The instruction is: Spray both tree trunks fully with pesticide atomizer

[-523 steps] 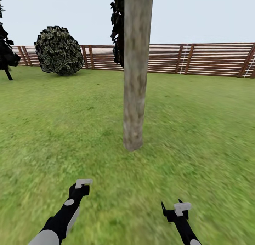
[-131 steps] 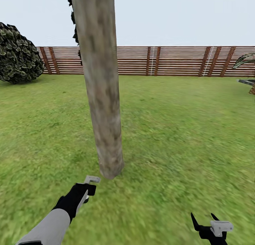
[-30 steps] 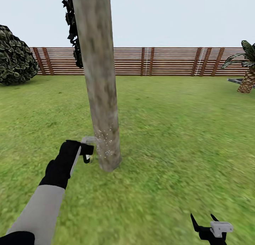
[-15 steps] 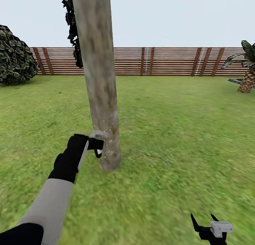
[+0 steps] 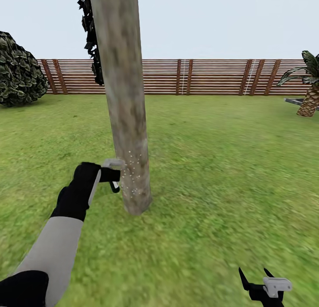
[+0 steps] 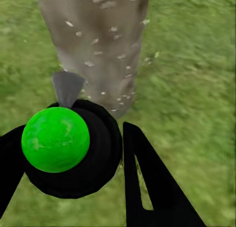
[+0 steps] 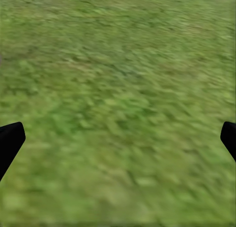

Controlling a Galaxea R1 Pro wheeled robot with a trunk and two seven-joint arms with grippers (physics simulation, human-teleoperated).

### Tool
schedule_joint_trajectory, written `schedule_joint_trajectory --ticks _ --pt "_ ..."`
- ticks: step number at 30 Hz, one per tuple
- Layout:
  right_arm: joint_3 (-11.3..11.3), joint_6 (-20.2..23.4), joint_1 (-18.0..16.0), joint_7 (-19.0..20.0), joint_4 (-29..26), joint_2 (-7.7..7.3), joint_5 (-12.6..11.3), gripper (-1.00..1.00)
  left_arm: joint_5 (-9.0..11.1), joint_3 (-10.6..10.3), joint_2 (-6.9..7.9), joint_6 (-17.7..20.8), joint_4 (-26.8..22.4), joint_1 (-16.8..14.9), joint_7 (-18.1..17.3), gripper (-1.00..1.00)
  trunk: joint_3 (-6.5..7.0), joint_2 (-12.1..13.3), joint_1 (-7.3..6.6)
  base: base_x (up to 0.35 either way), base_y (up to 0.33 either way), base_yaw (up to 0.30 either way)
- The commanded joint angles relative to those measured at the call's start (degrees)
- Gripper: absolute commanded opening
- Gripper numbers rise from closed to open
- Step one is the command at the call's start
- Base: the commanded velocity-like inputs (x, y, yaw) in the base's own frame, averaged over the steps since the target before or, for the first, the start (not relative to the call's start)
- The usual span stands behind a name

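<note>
One atomizer (image 6: pixel 69 148) in left claw (image 6: pixel 73 187)

Rough mottled bark tree trunk (image 5: pixel 126 120), speckled

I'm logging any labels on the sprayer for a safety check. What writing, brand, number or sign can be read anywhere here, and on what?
None can be read.
Pesticide atomizer, held in the left gripper: plain green ball and black body, no label visible.
Tree trunk: bark and pale spray specks only.
Fence: bare slats.
</note>
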Motion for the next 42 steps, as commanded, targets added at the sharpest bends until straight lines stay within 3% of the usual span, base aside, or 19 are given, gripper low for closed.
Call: schedule_joint_trajectory --ticks 1,4,6,9,14,18,23,28,29,33,35,37,40,42 --pt "-0.5 -0.3 -0.1 0.4 -0.1 0.06 0.4 1.00 -1.5 0.1 -0.79 0.1 -0.1 -0.2 -0.5 -1.00 -0.05 0.0 -0.01 0.000 0.000 0.000" --pt "-0.5 -0.3 -0.1 0.4 -0.1 0.05 0.4 1.00 -1.6 0.1 -2.51 0.1 0.0 -1.1 -0.5 -1.00 -0.05 0.0 -0.01 0.000 0.000 0.000" --pt "-0.5 -0.3 -0.1 0.4 -0.1 0.05 0.4 1.00 -1.6 0.0 -2.52 0.3 0.1 -1.2 -0.5 -1.00 -0.05 0.0 -0.01 0.000 0.000 0.000" --pt "-0.5 -0.3 -0.1 0.4 -0.1 0.04 0.4 1.00 -1.8 0.1 -1.41 0.4 0.8 -1.3 -0.5 -1.00 -0.05 0.0 -0.01 0.000 0.000 0.000" --pt "-0.5 -0.3 -0.1 0.4 -0.1 0.05 0.4 1.00 -1.8 0.3 3.84 0.3 3.2 -1.0 -0.5 -1.00 -0.05 0.0 -0.01 0.000 0.000 0.000" --pt "-0.5 -0.3 -0.1 0.4 -0.1 0.12 0.4 1.00 -1.9 0.0 3.92 -0.2 3.8 -0.4 -0.4 -1.00 -0.05 0.0 -0.01 0.000 0.000 0.000" --pt "-0.5 -0.3 -0.1 0.4 -0.1 0.13 0.4 1.00 -1.9 0.2 3.67 -1.0 8.0 2.2 -0.2 -1.00 -0.05 0.0 -0.01 0.000 0.000 0.000" --pt "-0.4 -0.3 -0.1 0.4 0.0 0.19 0.5 1.00 -2.2 0.2 3.67 -7.2 11.8 5.2 0.5 -1.00 -0.05 0.0 -0.01 0.000 0.000 0.000" --pt "-0.4 -0.3 -0.1 0.4 0.0 0.21 0.5 1.00 -2.2 0.3 3.70 -9.4 13.7 5.7 1.2 -1.00 -0.05 0.0 -0.01 0.000 0.000 0.000" --pt "-0.4 -0.3 -0.1 0.4 0.0 0.22 0.5 1.00 -1.8 0.8 3.96 -11.5 16.8 5.9 5.4 -1.00 -0.05 0.0 -0.01 0.000 0.000 0.000" --pt "-0.4 -0.3 -0.1 0.4 0.0 0.22 0.5 1.00 -1.6 1.0 3.80 -17.7 20.8 5.9 7.6 -1.00 -0.05 0.0 -0.01 0.000 0.000 0.000" --pt "-0.4 -0.3 -0.1 0.4 -0.1 0.23 0.4 1.00 -1.3 1.5 3.56 -20.8 25.9 5.9 8.9 -1.00 -0.05 0.0 -0.01 0.000 0.000 0.000" --pt "-0.4 -0.3 -0.1 0.4 -0.1 0.30 0.4 1.00 1.6 2.2 2.82 -29.1 32.7 5.9 12.6 -1.00 -0.05 0.0 -0.01 0.000 0.000 0.000" --pt "-0.4 -0.3 -0.1 0.4 -0.1 0.31 0.4 1.00 4.2 2.3 2.74 -30.8 33.4 5.9 15.3 -1.00 -0.05 0.0 -0.01 0.000 0.000 0.000"
